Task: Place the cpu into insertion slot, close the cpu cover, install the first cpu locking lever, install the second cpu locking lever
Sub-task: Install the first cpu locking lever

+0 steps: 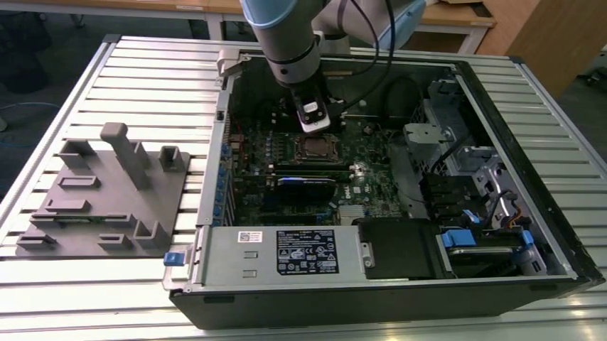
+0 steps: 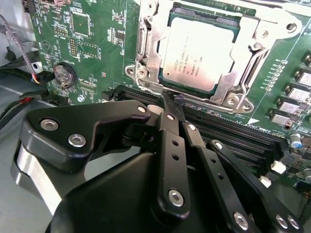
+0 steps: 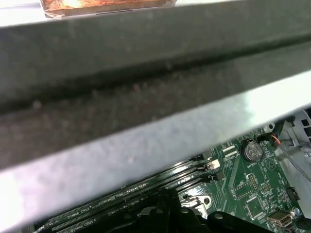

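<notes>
The open computer case (image 1: 399, 177) lies on a ribbed metal surface (image 1: 142, 78), with a grey fixture block (image 1: 104, 192) beside it at the exterior view's left and wooden desks (image 1: 455, 18) behind. The gripper (image 2: 171, 103) hangs inside the case, its jaws pinched together at the socket's edge. The cpu (image 2: 201, 51) sits in the insertion slot (image 1: 316, 148), the cpu cover (image 2: 243, 73) lying flat around it.

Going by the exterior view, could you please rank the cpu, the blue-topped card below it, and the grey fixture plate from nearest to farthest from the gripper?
1. The cpu, just under the gripper, inside the case.
2. The blue-topped card, lower on the motherboard.
3. The grey fixture plate, outside the case at the exterior view's left.
</notes>
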Controlling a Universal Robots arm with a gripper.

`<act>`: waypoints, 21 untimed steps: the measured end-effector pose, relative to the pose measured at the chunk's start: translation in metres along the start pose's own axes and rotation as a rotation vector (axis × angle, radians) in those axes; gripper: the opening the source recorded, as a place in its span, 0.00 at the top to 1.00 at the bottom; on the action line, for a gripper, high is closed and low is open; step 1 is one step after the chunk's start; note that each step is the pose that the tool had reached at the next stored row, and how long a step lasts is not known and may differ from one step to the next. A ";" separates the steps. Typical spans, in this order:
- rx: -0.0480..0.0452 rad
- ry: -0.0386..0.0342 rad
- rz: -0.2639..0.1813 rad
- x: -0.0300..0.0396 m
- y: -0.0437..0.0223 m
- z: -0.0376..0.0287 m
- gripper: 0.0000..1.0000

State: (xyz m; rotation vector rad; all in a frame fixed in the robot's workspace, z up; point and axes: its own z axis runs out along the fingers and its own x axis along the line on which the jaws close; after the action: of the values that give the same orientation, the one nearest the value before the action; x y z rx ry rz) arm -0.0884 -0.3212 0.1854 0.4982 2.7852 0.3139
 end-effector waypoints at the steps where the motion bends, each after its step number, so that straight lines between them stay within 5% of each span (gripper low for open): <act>1: -0.0001 -0.0001 0.000 0.0000 0.0000 0.0000 0.90; 21: -0.0069 0.0018 0.002 -0.0011 0.0010 -0.0012 0.90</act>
State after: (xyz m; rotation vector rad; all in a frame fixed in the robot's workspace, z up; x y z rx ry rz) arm -0.0875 -0.3209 0.1871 0.4998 2.7846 0.3245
